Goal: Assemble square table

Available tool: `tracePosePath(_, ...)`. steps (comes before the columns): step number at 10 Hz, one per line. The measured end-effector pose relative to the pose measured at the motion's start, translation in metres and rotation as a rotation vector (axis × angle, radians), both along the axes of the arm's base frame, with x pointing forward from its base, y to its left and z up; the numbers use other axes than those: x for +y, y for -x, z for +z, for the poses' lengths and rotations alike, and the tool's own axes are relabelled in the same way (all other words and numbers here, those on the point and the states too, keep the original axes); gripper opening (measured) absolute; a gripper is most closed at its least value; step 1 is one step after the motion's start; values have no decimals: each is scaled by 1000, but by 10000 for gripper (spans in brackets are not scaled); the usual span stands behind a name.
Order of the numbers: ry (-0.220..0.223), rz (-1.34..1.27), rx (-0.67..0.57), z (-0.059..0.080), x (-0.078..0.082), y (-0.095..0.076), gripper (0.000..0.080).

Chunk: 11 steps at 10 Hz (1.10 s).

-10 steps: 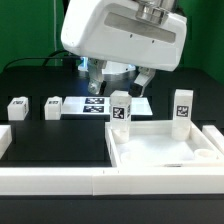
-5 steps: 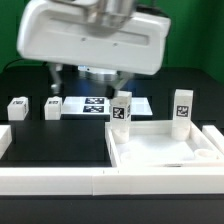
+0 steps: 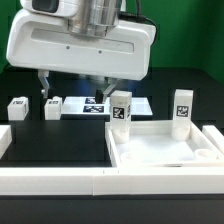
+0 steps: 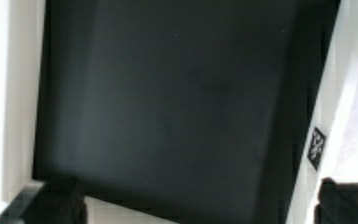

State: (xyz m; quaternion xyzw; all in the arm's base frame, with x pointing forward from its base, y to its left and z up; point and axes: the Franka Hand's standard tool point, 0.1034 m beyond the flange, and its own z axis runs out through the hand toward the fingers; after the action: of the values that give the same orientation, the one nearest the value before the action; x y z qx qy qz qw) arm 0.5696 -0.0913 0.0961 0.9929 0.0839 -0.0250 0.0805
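Note:
The square table's white slab [image 3: 160, 152] lies recessed side up at the exterior view's right. Two tagged white legs [image 3: 120, 108] [image 3: 181, 108] stand upright at its far corners. Two more small legs [image 3: 17, 108] [image 3: 52, 107] rest loose on the black table at the left. My gripper [image 3: 75, 88] hangs open over the black surface left of the slab, holding nothing. In the wrist view my gripper [image 4: 202, 197] shows only dark table between its fingertips [image 4: 60, 198], with the slab's tagged edge [image 4: 318, 145] off to one side.
The marker board [image 3: 95, 105] lies flat behind my gripper, between the loose legs and the slab. Long white border rails [image 3: 55, 181] run along the front and the exterior view's left edge [image 3: 4, 140]. A white rail [image 4: 5, 100] also borders the dark area in the wrist view.
My gripper has swung from above the slab's far corner toward the exterior view's left, over the black table. It stays open. No part has moved.

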Motion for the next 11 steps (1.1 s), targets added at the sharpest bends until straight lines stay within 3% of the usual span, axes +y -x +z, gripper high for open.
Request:
tracePosePath(2,-37,-132,55,-17,-39,47,649)
tracePosePath(4,-59,-185,119,-29,-56,70,649)
tracePosePath(8,-65,-177,117,-30,-57,71,649)
tracePosePath(9,-77,-203,122,-38,-65,90,649)
tracePosePath(11,-93,-237,174,-54,-64,134,649)
